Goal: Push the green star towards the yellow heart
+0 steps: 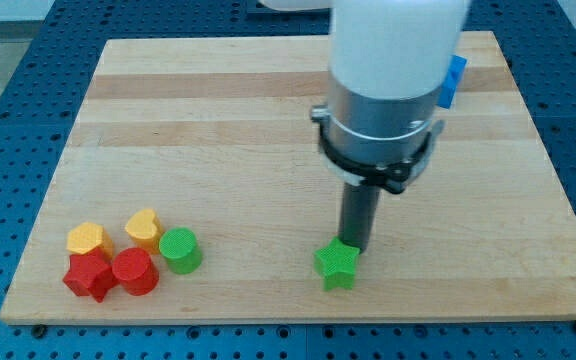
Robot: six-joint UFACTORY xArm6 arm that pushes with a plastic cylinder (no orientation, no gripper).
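**Tip behind the green star, heart cluster far to the view's left**

While the wooden board (268,120) spreads under everything, my tip (353,246) stands at the green star (336,265), touching or just above its upper edge toward the view's top. No pincer exists here, so nothing is grasped. A blue block (454,80) peeks behind the arm. Well left of my tip: green cylinder (180,250), red cylinder (135,271), red star (89,276), yellow hexagon (89,240), yellow heart (144,228).
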